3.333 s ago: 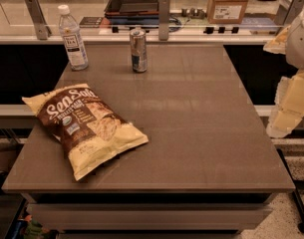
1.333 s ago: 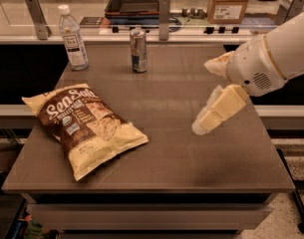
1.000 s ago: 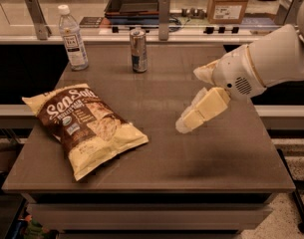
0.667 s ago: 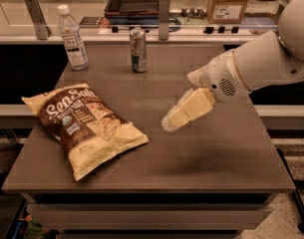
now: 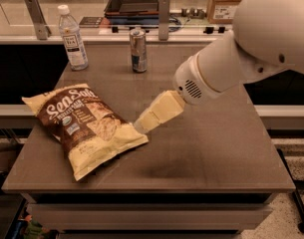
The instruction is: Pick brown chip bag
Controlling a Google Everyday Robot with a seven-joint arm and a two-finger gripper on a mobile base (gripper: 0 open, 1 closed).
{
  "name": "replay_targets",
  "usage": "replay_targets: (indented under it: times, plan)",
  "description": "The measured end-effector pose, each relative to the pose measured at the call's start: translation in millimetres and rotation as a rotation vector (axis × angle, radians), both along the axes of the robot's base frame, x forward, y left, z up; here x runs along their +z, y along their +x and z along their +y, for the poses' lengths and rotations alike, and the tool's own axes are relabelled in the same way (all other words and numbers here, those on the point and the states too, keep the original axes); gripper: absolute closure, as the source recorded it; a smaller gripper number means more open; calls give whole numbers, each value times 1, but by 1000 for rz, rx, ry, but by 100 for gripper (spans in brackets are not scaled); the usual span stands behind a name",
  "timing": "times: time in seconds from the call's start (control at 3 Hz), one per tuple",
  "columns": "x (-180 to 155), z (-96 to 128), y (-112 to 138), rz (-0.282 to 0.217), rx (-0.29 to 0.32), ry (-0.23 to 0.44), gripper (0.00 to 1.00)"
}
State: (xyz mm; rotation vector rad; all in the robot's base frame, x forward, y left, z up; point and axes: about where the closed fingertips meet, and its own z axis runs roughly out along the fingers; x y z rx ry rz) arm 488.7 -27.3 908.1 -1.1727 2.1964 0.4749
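Observation:
The brown chip bag (image 5: 84, 126) lies flat on the left half of the table, dark brown in the middle with white "Sea Salt" lettering and pale yellow ends. My gripper (image 5: 142, 125) comes in from the right on a large white arm and hangs just above the table. Its pale yellow tip is next to the bag's right edge, near the lower yellow end. I cannot see contact between them.
A clear water bottle (image 5: 73, 38) stands at the table's back left. A silver drink can (image 5: 138, 50) stands at the back centre. The brown table (image 5: 221, 148) ends close to the bag on the left and front. Shelving with a tray and cardboard box runs behind.
The arm has swept in from the right edge across the table to the left and lower, bringing the gripper up to the bag's right side. The bag, bottle and can have not moved.

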Motion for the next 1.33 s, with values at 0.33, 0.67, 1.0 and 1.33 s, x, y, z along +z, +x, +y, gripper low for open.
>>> replay_targets:
  times: [0.33,0.67,1.0,1.33]
  plan:
    - [1,21,-9,8,-30,-87,0]
    - [1,19,-7,12,-52,-88,0]
    - [4,16,-7,14,-57,-83,0]
    - [-2,24,-7,35,-30,-45,0]
